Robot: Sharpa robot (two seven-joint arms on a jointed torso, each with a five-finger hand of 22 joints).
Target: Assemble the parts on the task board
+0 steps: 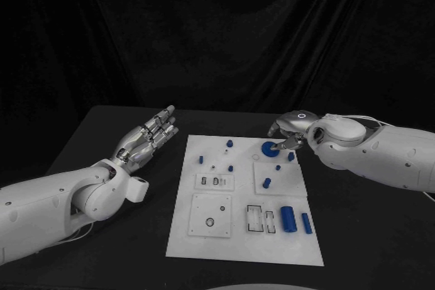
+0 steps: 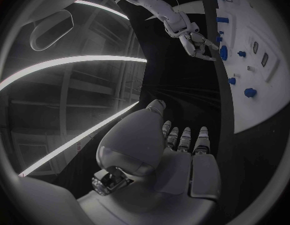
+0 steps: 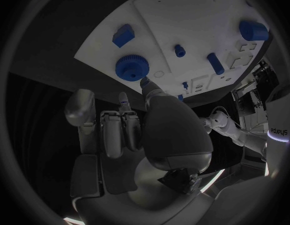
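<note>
The white task board (image 1: 210, 243) lies in the middle of the black table. A blue round toothed knob (image 1: 269, 150) sits near its far edge. My right hand (image 1: 290, 134) hovers just behind the knob. In the right wrist view one fingertip (image 3: 147, 85) reaches down beside the knob (image 3: 132, 67) while the other fingers (image 3: 123, 127) stay curled, holding nothing. My left hand (image 1: 149, 139) stretches flat over the table beside the board's left edge, empty, and the left wrist view shows its fingers (image 2: 184, 139) straight. A blue cylinder (image 1: 287, 219) and a blue bar (image 1: 307, 223) lie near the board's front right.
Small blue pegs stand on the board's far half, such as one peg (image 1: 229, 143) near the far edge and another peg (image 1: 268, 183) further forward. White inset plates (image 1: 211, 215) with cut-outs take up the near half. Black curtain hangs behind the table.
</note>
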